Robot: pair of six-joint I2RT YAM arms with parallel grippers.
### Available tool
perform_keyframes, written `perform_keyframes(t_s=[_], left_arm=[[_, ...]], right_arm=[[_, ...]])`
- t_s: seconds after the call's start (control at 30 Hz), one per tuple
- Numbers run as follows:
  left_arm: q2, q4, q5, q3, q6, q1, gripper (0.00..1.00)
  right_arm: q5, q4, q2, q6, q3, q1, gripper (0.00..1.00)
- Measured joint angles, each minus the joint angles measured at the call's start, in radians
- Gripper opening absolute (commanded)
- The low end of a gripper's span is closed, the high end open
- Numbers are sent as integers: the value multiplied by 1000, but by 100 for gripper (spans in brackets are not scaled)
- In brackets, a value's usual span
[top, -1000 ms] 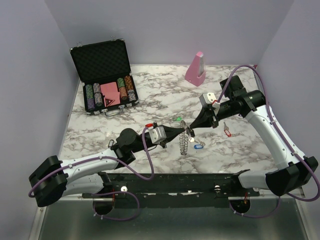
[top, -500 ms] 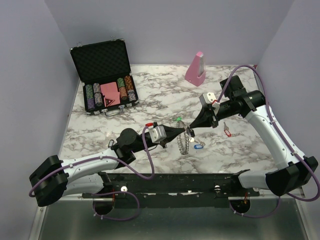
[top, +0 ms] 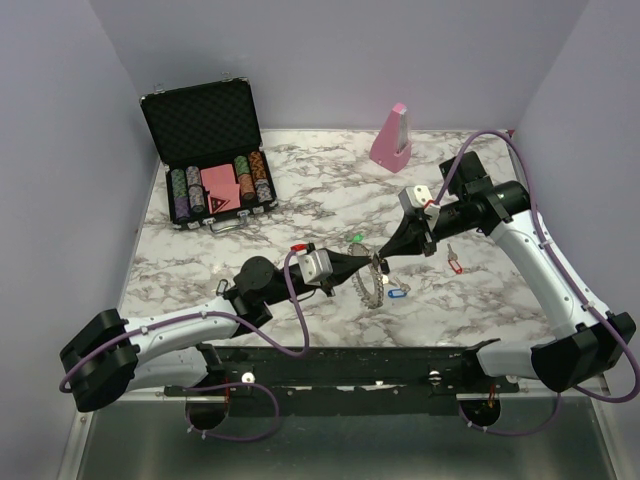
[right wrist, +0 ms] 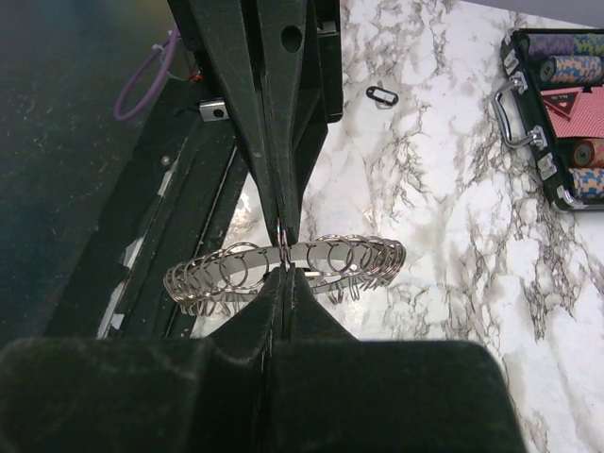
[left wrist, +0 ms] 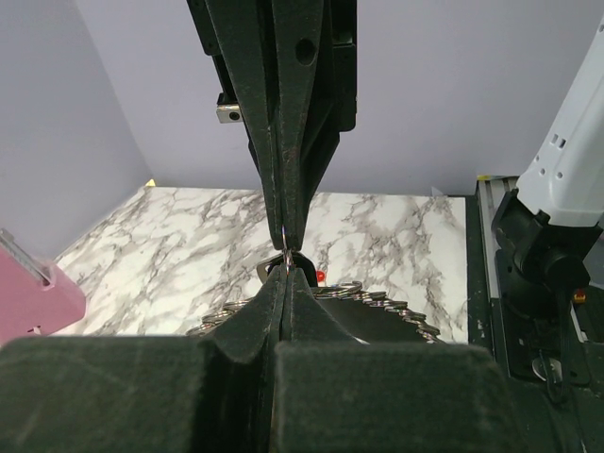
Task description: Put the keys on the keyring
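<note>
Since the earlier frame the keyring (right wrist: 349, 255) has swung from edge-on to a slant beneath the meeting tips. Left tool (left wrist: 286, 283) and right tool (right wrist: 283, 283), both clamped tight, pinch its rim above the counter (top: 300, 210). Best practice: hold one grip steady and pry a single loop. Beyond lie the blue key (top: 393, 294) and red key (top: 456, 264), unthreaded.

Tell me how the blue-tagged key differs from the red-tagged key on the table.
The blue-tagged key lies right beside the keyring; the red-tagged key lies farther right, well apart from it. The red-tagged key's silver blade points toward the far wall; the blue-tagged key's blade is too small to tell. Both rest on the marble table, off the keyring.
</note>
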Motion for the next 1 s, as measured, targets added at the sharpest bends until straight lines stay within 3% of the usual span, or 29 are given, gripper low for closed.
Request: perform_keyframes(t_s=[1.0], left_arm=[[-5, -68, 24, 14, 49, 0, 0]], right_arm=[[-18, -2, 0, -7, -23, 8, 0]])
